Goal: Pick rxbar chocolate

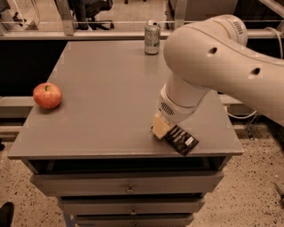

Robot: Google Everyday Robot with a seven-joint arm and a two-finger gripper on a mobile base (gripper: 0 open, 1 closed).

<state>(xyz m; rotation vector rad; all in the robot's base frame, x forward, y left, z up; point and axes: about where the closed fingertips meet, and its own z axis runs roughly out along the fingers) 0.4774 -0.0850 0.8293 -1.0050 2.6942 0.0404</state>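
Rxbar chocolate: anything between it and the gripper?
Nothing visible. The gripper is down at the left end of the rxbar chocolate, near the table's front right edge. The apple at the far left and the soda can at the back are well away.

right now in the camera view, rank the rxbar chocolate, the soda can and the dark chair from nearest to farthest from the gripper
The gripper is down at the front right of the table.
1. rxbar chocolate: right beside the gripper, at the table's front edge.
2. soda can: upright at the table's far edge.
3. dark chair: on the floor beyond the table, upper left.
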